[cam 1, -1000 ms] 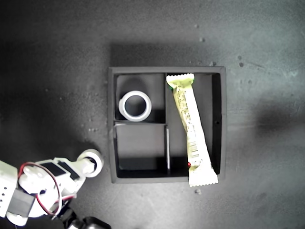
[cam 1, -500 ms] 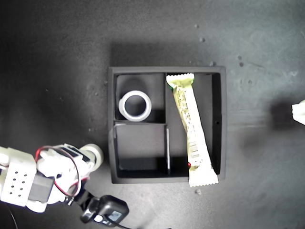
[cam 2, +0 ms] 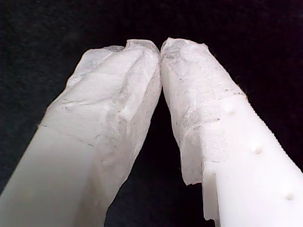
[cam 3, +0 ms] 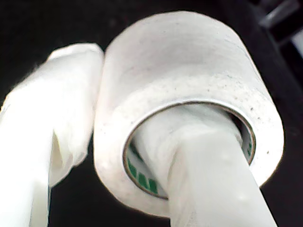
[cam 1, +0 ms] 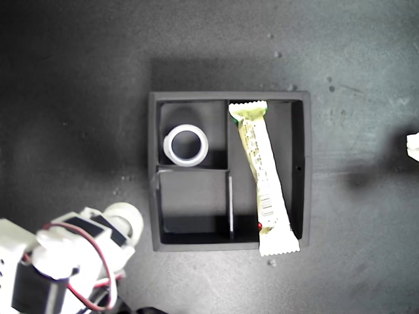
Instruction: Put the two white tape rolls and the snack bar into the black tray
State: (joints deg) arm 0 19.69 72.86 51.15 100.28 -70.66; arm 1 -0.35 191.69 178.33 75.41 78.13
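Exterior view: my second gripper [cam 3: 137,142], clamped on roll [cam 1: 124,219], has risen lower left beside tray [cam 1: 154,196] | bar [cam 1: 262,176] and 1 roll [cam 1: 186,145] already inside | my first gripper [cam 2: 160,52] closed, empty.

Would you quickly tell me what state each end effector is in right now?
My first gripper: shut, holding nothing.
My second gripper: shut on a white tape roll, one finger through its centre.
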